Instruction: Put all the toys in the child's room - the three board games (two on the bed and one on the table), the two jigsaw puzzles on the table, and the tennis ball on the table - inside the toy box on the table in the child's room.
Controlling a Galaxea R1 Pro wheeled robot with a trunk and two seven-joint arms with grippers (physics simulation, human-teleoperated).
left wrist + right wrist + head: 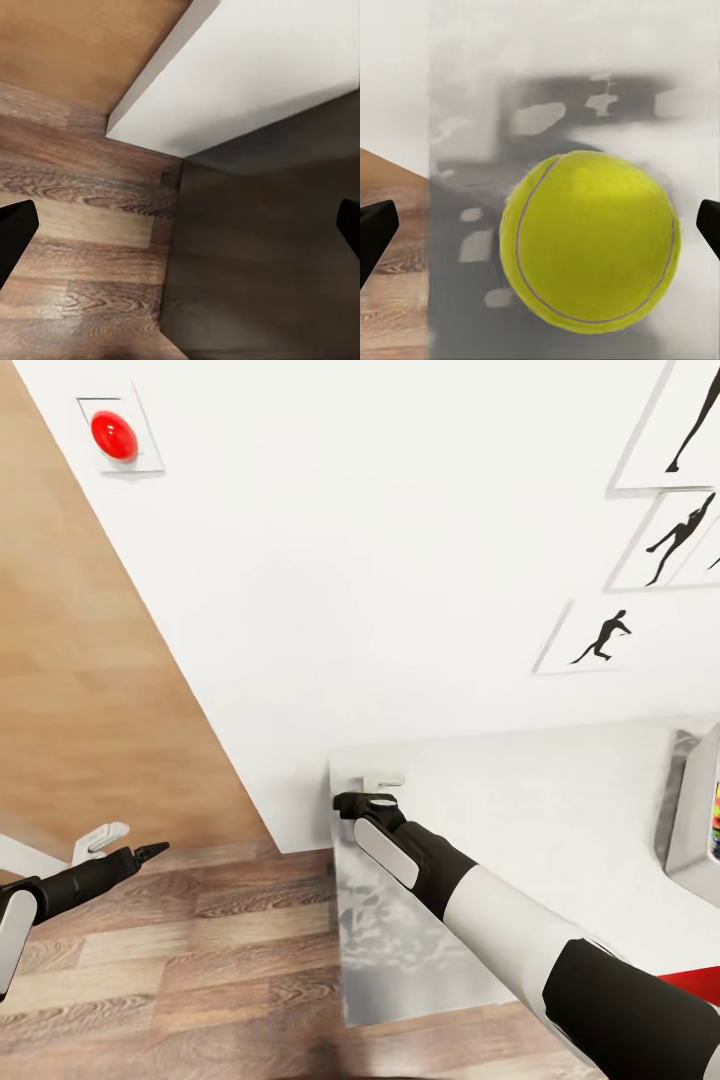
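I'm on the tennis ball (589, 240): right gripper (540, 229) spread wide over it on the tabletop (520, 800); next, descend and close.

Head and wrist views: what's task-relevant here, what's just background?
Task-relevant:
- tennis ball, between the open right claw's fingers
- table
- toy box, at the table's right edge

Background:
- athlete posters
- red wall button
- wood floor
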